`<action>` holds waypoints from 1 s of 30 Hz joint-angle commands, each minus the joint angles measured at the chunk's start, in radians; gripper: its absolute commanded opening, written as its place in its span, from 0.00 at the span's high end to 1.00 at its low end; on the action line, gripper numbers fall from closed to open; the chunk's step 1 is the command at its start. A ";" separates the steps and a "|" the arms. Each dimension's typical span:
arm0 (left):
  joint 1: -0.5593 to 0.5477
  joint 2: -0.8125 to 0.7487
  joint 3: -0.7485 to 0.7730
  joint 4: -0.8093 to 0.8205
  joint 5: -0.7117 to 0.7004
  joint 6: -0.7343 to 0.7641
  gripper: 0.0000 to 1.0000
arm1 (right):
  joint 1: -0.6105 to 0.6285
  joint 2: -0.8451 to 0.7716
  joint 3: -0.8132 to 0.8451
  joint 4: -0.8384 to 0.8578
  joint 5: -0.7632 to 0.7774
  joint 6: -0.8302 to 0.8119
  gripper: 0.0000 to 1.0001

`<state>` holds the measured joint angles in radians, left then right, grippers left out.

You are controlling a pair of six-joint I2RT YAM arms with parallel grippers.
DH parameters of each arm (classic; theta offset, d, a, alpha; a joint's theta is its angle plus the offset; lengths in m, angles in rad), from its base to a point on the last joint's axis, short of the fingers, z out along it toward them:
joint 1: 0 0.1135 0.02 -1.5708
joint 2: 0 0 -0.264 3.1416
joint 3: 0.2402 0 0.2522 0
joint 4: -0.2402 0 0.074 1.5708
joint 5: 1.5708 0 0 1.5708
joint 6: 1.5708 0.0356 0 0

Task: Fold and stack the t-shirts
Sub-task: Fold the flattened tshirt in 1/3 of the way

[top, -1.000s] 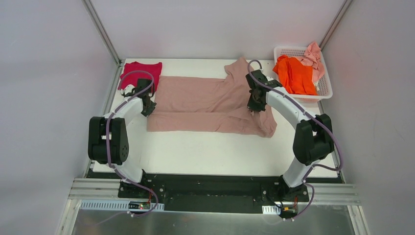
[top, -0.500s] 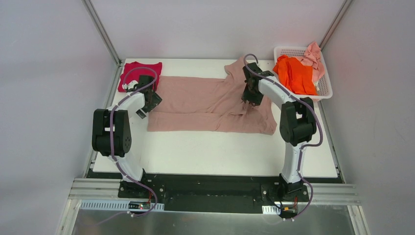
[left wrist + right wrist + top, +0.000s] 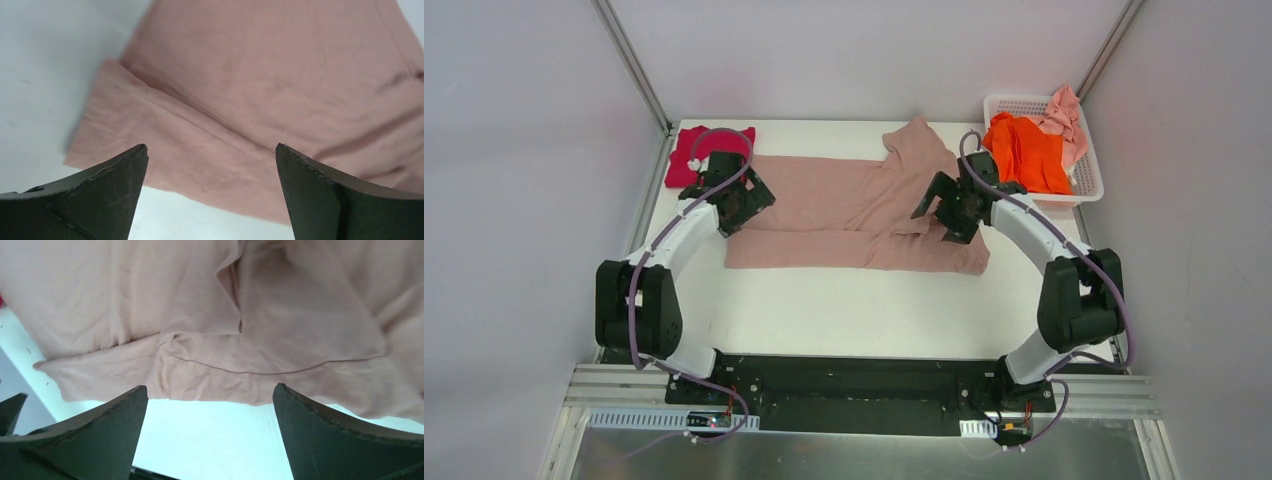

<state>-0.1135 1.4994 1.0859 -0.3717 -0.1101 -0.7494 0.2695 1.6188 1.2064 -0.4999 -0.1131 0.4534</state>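
The dusty-pink tee (image 3: 844, 210) lay folded lengthwise across the far half of the table (image 3: 854, 310). The left gripper (image 3: 211, 147) hung over its left end and the right gripper (image 3: 210, 387) over its right end, both spread wide and holding nothing. The crimson tee (image 3: 686, 155) sat at the far-left corner, and the orange tee (image 3: 1024, 152) filled the basket (image 3: 1089, 185) at the far right.

White table (image 3: 864, 310) inside pale grey walls (image 3: 524, 150) — metal corner posts (image 3: 631, 60), seemingly aluminium.
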 commanded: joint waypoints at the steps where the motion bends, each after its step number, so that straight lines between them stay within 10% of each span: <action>1: -0.096 0.027 -0.010 -0.018 0.108 0.060 0.01 | 0.025 0.010 -0.068 0.142 -0.156 0.066 0.01; 30: -0.117 0.083 -0.048 -0.014 0.069 0.085 0.01 | 0.069 0.489 0.744 -0.237 0.279 -0.029 0.01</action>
<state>-0.2344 1.6470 1.0199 -0.3794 -0.0349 -0.6891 0.3305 2.1670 1.8923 -0.5728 0.0147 0.4606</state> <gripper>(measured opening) 0.990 0.994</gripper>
